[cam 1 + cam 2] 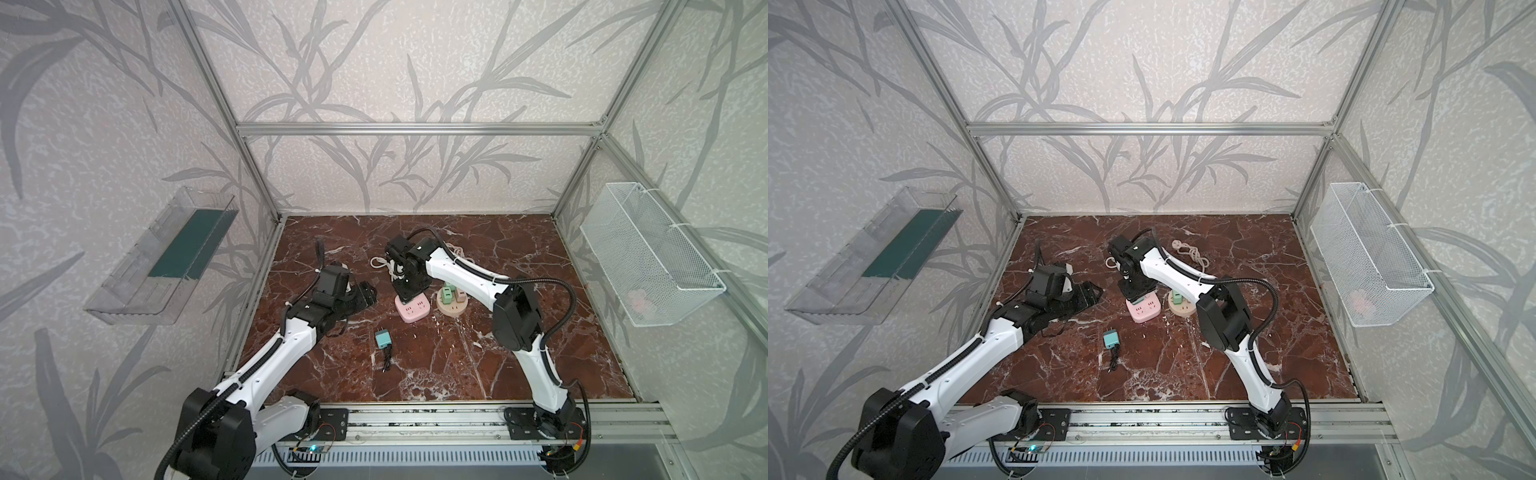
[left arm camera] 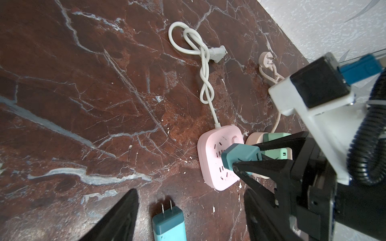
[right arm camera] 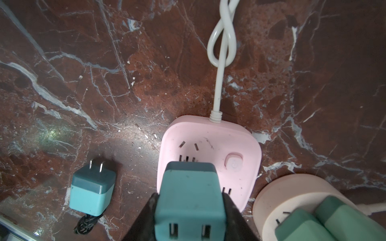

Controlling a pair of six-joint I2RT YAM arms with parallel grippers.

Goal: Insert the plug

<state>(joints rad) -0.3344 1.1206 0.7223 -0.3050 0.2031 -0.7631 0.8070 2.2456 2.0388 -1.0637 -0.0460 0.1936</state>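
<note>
Plug (image 3: 190, 194), teal: was clamped in my right hand (image 2: 247, 158), upright, directly over pink strip (image 3: 208, 137); left hand (image 1: 363, 297) stood wide, farther off.

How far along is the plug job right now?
Done: the right hand grips a teal plug. In hand: its prongs meet the pink power strip; a prong shows, so seemingly not seated. Left: pushing it home; a second teal plug lies loose.
</note>
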